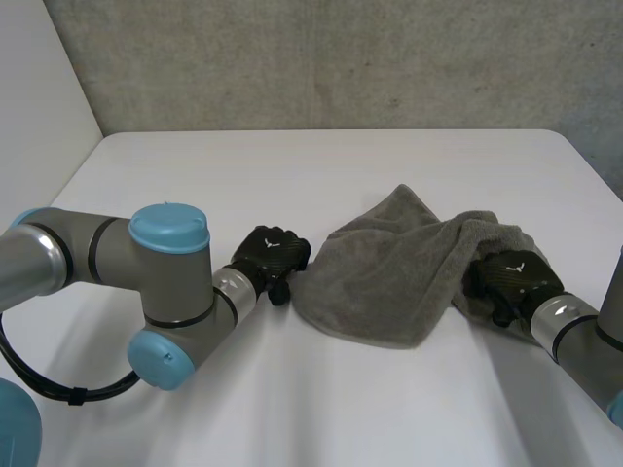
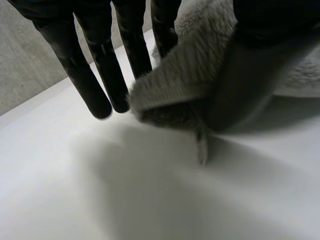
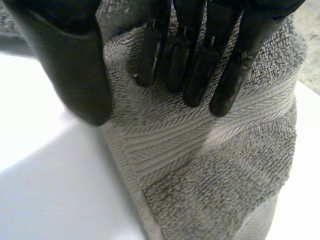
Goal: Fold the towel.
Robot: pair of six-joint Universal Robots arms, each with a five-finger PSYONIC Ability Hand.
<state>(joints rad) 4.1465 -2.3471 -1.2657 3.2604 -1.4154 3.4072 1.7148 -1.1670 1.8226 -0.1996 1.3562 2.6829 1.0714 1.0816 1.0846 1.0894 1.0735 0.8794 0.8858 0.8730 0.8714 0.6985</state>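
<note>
While the fold itself looks barely begun, the left robot hand [image 1: 274,256] on the white counter [image 1: 292,409] holds the towel [image 1: 389,268] at its nine o'clock edge: a corner of cloth appears nipped between the thumb [image 2: 250,75] and one finger, the other fingers [image 2: 95,80] hanging straight and free just beside it. At the towel's four o'clock side the right robot hand [image 1: 508,282] has a thick fold caught between its thumb and nearly straight fingers laid flat on the cloth. Gripping opposite sides seems meant to let the pair lift and spread the bunched heap before any fold is made. Between them the towel lies rumpled on the counter, peaked toward twelve o'clock, a soft grey terry with looped pile and a flat, herringbone-woven band [image 3: 200,135] running across it. Beyond, at twelve o'clock, the smooth matte counter runs to a rough, speckled grey wall [image 1: 341,58]
</note>
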